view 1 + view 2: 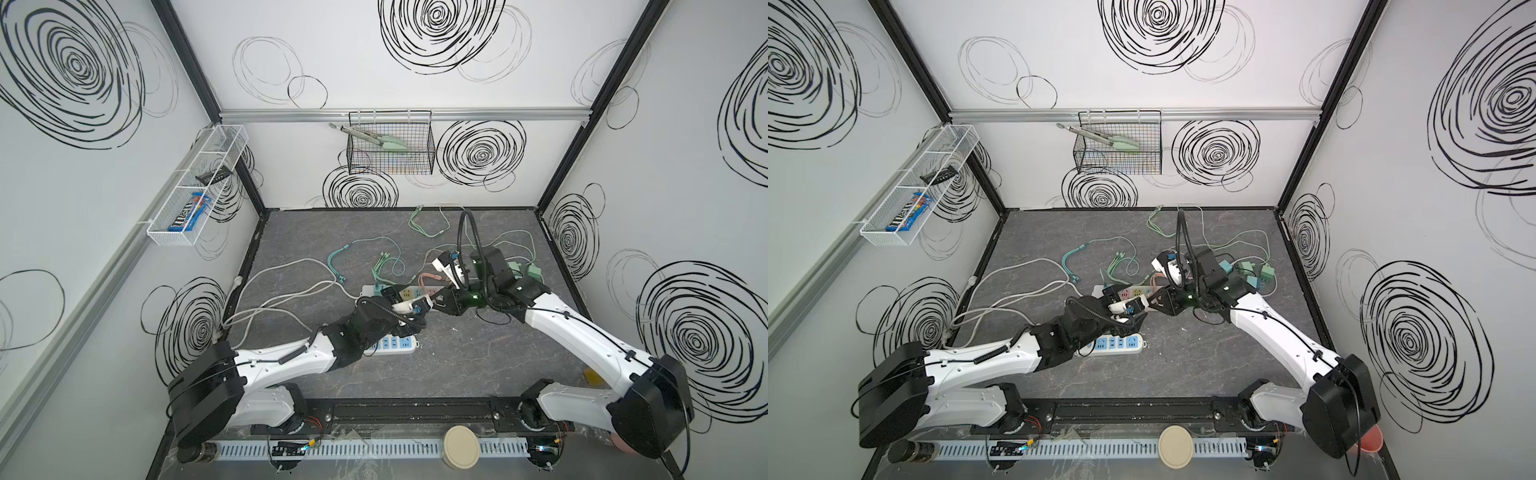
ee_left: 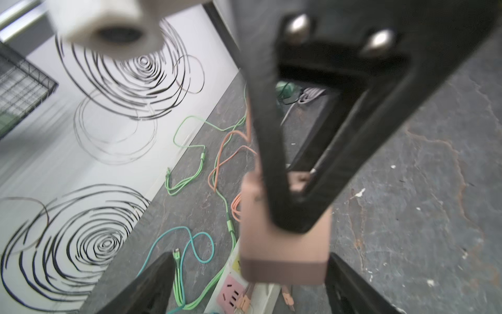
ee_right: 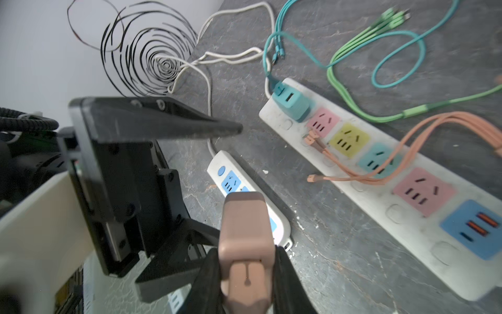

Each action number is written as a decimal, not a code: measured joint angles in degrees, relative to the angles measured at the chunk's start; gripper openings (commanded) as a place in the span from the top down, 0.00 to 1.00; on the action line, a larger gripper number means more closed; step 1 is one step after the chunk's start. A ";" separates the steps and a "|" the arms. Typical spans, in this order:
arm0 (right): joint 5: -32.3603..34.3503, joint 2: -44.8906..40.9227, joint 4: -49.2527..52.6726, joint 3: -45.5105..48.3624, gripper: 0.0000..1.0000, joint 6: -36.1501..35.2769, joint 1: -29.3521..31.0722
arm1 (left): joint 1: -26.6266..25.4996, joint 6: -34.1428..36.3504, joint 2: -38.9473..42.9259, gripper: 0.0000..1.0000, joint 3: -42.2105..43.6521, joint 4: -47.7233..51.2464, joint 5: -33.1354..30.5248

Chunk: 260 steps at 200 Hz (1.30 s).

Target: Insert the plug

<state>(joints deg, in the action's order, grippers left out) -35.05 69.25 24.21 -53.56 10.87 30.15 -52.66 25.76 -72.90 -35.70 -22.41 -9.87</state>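
The plug (image 3: 245,231) is a pinkish-tan block held in the air above the table, with my right gripper (image 3: 245,265) shut on its two sides. In the left wrist view the same plug (image 2: 282,250) hangs between the wide-apart fingers of my left gripper (image 2: 251,263), which is open. The right gripper's black fingers (image 2: 271,163) come down onto it from the far side. In both top views the two grippers meet tip to tip (image 1: 432,300) over the near edge of the long white power strip (image 3: 394,214), whose sockets are pink, yellow and teal.
A teal charger (image 3: 290,103) sits in the long strip's end socket. A small white strip with blue sockets (image 1: 395,344) lies under the left arm. Orange (image 3: 407,138), green (image 3: 342,89) and teal cables sprawl behind. Green adapters (image 1: 534,270) lie at the right.
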 measured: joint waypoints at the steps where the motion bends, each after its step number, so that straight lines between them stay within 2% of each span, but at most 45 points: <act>1: 0.07 -0.11 -0.02 0.00 1.00 0.02 -0.17 | 0.11 -0.28 -0.15 0.08 -0.17 0.15 -0.04; 30: 1.49 -4.09 -1.64 0.31 1.00 2.01 -5.44 | 2.34 -7.04 -5.55 0.07 -5.97 4.24 -1.09; 63: 2.08 -5.44 -2.62 1.40 1.00 2.58 -7.67 | 1.62 -10.23 -12.55 0.16 -10.47 11.50 -1.09; 106: 5.09 -5.57 -2.64 3.63 0.99 3.23 -8.92 | 1.22 -13.84 -21.35 0.28 -17.05 19.32 -2.01; 162: 11.65 -6.69 -2.56 5.05 0.99 3.48 -10.14 | 1.49 -17.42 -29.40 0.33 -27.08 24.02 -2.84; 206: 9.31 -8.83 -2.64 5.64 0.99 3.45 -9.33 | 3.28 -18.53 -35.43 0.38 -30.86 26.60 -2.64; 215: 8.96 -8.96 -2.56 5.84 0.99 3.43 -9.20 | 3.34 -18.80 -35.93 0.42 -30.93 26.86 -2.62; 238: 8.48 -9.05 -2.62 6.23 0.99 3.45 -9.22 | 3.43 -19.80 -36.61 0.67 -31.58 27.10 -2.08; 260: 8.28 -9.18 -2.71 6.49 0.99 3.41 -9.22 | 3.45 -20.04 -36.81 0.84 -31.58 27.04 -1.55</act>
<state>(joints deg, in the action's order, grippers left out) -26.76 60.07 21.50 -47.07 14.28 20.93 -49.21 5.72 -109.71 -67.29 4.62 -11.42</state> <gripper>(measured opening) 0.269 0.226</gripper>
